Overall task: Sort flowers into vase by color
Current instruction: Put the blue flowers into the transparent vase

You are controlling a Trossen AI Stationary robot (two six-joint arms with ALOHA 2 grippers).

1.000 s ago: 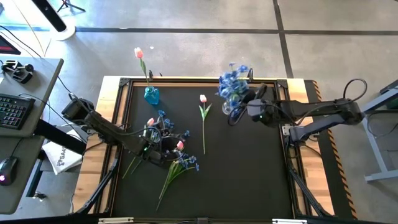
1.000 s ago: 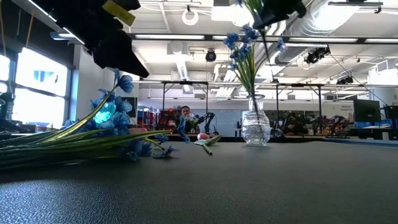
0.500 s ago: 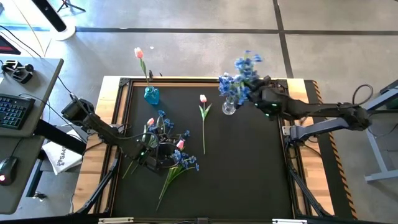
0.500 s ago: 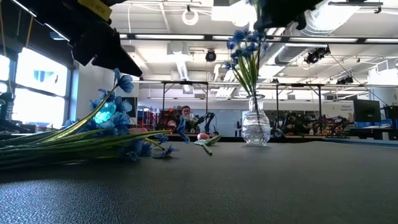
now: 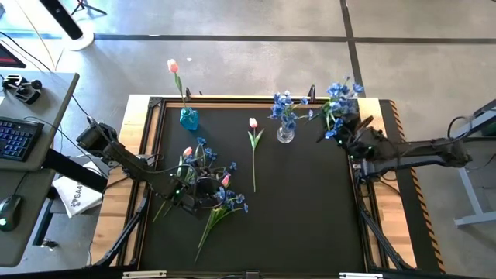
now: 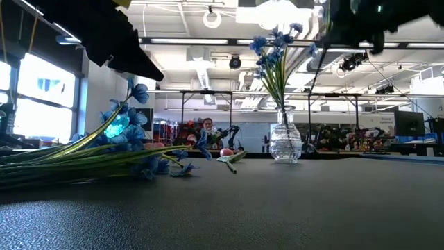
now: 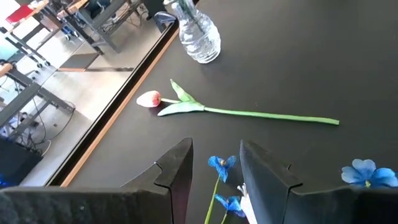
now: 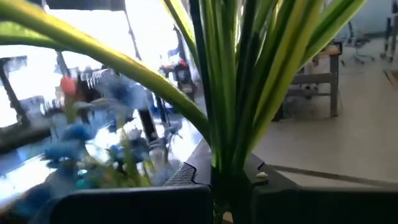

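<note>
From above, the right gripper [image 5: 354,133] sits at the table's two o'clock corner, pinching a blue blossom bunch [image 5: 336,99] by its stems; its wrist view shows fingers pressed together on green stalks [image 8: 231,93]. The clear vase [image 5: 285,133] holds blue blossoms at twelve. The left gripper [image 5: 203,188], fingers parted, hovers over loose flowers [image 5: 225,203] at eight o'clock. A lying pink tulip [image 7: 186,106] shows beyond its fingers.

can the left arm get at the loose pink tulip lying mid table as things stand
Probably yes. The pink tulip lies alone on bare mat, nothing over or against it, and the left tool, jaws apart and holding nothing, faces it from just above the blue flowers. The clear vase stands off to the side.
</note>
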